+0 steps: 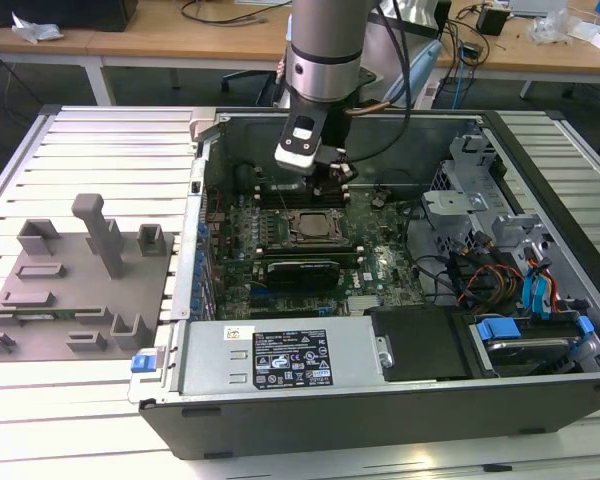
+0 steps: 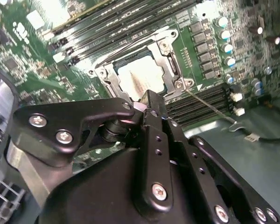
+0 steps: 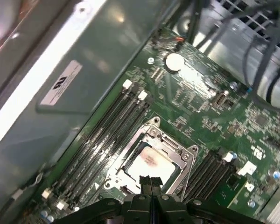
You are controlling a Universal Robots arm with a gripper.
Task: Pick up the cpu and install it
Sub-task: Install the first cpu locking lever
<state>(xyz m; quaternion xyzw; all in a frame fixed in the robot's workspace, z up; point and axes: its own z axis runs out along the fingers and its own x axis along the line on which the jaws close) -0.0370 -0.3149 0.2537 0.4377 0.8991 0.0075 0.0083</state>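
Cpu (image 3: 149, 163) already sits in the socket frame (image 3: 189, 151) on the board (image 3: 210, 116), just below the pincer (image 3: 150, 179) tips. Pincer is closed, w/ nothing btwn the fingers. Pick & place look done; can't tell if the frame is latched.

arm (image 1: 325, 45): cut off at exterior view's 12 o'clock edge | computer case (image 1: 400, 410): 4 o'clock corner cut by the edge | cpu (image 3: 151, 161): one edge hidden behind gripper (image 3: 150, 181) in the first wrist view | gripper body: cropped in both wrist views
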